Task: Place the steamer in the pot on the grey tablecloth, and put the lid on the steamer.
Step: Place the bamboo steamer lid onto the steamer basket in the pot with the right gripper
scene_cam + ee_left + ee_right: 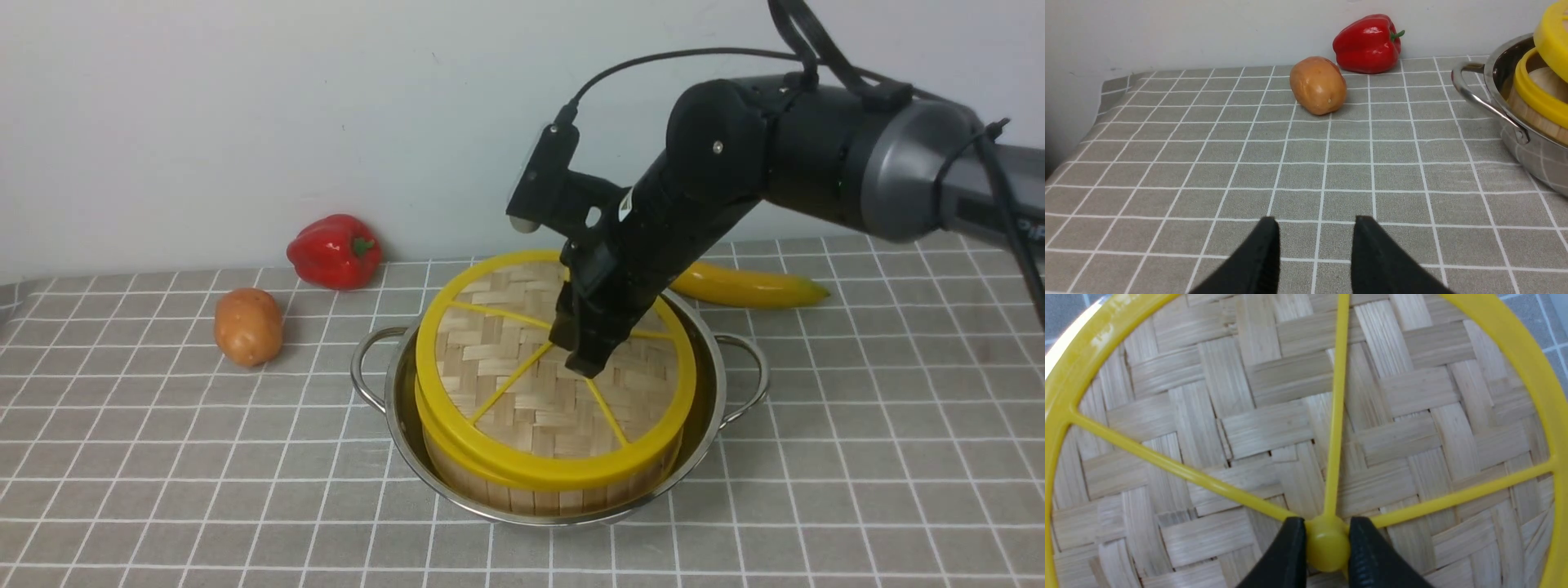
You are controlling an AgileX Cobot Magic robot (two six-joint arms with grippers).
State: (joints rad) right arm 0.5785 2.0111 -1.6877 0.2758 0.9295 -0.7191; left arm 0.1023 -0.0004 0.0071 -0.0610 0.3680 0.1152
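Note:
The shiny pot [369,384] stands on the grey tablecloth [163,457] with the bamboo steamer [555,494] inside it. The woven lid [506,359] lies tilted over the steamer. In the left wrist view the lid's yellow rim [1553,36] stands a gap above the steamer's rim [1531,94]. My right gripper [584,363] reaches down onto the lid's middle. In the right wrist view, this gripper [1327,522] is shut on the lid's small yellow knob [1327,547]. My left gripper [1316,218] hangs open over bare cloth to the left of the pot [1527,155], holding nothing.
A potato [248,326] and a red pepper [335,251] lie on the cloth at the back left. A banana [747,286] lies behind the pot on the right. A white wall [245,122] closes off the back.

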